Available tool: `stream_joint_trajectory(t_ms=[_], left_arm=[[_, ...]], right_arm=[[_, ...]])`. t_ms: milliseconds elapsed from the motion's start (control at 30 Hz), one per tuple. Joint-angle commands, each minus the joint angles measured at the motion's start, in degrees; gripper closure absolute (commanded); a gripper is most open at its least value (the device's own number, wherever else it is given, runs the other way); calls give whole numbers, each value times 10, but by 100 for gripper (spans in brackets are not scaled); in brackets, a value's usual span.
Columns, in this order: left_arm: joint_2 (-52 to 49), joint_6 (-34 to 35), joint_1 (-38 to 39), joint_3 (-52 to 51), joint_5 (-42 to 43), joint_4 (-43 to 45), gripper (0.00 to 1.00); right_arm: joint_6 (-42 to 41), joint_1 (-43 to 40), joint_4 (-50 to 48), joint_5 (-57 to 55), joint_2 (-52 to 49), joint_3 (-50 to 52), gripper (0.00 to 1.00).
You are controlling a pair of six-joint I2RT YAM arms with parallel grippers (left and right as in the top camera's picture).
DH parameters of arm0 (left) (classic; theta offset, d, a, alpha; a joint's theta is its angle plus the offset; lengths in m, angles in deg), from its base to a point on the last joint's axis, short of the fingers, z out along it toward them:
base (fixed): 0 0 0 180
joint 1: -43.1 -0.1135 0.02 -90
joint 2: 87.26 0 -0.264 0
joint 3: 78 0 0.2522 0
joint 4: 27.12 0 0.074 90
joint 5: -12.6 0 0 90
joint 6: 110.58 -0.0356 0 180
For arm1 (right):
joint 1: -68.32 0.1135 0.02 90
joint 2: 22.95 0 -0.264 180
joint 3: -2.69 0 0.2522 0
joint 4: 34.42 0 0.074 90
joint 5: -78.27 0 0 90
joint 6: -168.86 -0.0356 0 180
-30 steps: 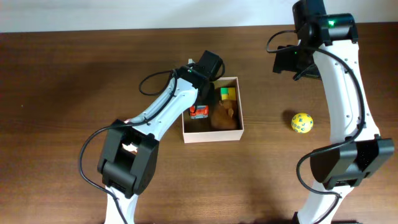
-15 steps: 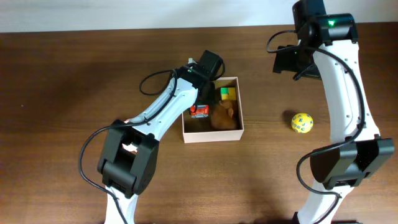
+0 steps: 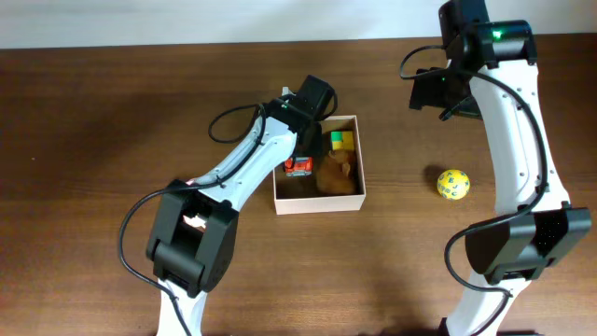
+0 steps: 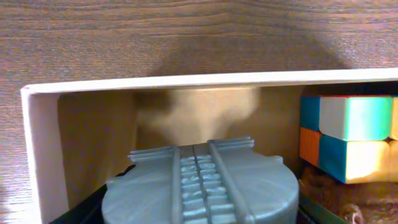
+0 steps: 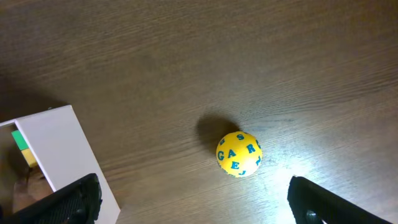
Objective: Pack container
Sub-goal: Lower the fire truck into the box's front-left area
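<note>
Overhead: the container [image 3: 317, 204] sits mid-surface [image 3: 93, 112], holding a Rubik's cube [image 3: 341, 140], a brown plush [image 3: 338, 174] and a red toy [image 3: 298, 167]. The left end effector [image 3: 313, 119] is over its far-left corner.

Left wrist shows something overhead hides: a grey round track piece [image 4: 199, 180] inside, beside the cube. Can't tell whether that end effector is clamping it.

Right wrist: the right end effector [image 5: 193, 186] is spread wide apart over a yellow letter ball [image 5: 239, 154], which lies well outside the box.
</note>
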Motion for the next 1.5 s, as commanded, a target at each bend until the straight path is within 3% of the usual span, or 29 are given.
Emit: stream_joint_trajectory(t_ms=[0,267,667,767,1233,1467], left_arm=[[-4,3,-3,-2,-14,2,47],[-4,3,-3,-2,-14,4,35],[-4,3,-3,-2,-14,5,33],[-4,3,-3,-2,-14,6,26],[-4,1,-3,0,-27,14,26],[-3,-28,-3,51,-58,-18,29]], right_arm=[[-2,0,0,-9,9,-9,1],[-2,0,0,-9,9,-9,1],[-2,0,0,-9,9,-9,1],[-2,0,0,-9,9,-9,1],[-2,0,0,-9,9,-9,1],[-2,0,0,-9,9,-9,1]])
